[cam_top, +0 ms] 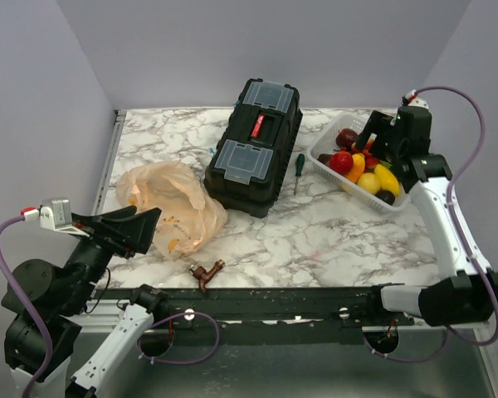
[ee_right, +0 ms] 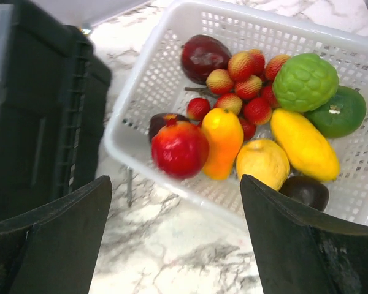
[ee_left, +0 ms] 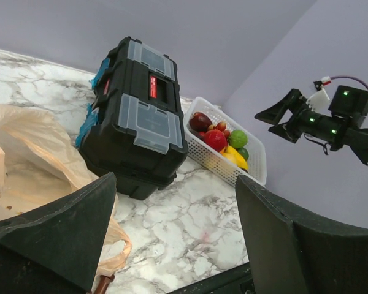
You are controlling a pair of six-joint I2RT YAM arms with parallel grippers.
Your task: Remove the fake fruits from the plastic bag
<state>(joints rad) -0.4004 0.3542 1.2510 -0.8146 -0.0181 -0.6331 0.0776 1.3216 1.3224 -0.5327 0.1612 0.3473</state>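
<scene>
Both hung wide open and empty: right end effector (ee_right: 175, 184) over the fruits (ee_right: 245, 116) in the basket (ee_right: 141, 92) at two o'clock, left end effector (ee_left: 176, 180) by the slack bag (cam_top: 170, 203) at nine, which likely needed checking for leftovers.

You get no readable text here. The red label (ee_left: 153, 86) on the lid of the black toolbox (cam_top: 253, 145) carries white marks, too small and blurred to read in the top or left wrist view. The orange print (cam_top: 173, 222) on the plastic bag (cam_top: 170, 203) shows only as specks, with no letters or numbers you can make out.
</scene>
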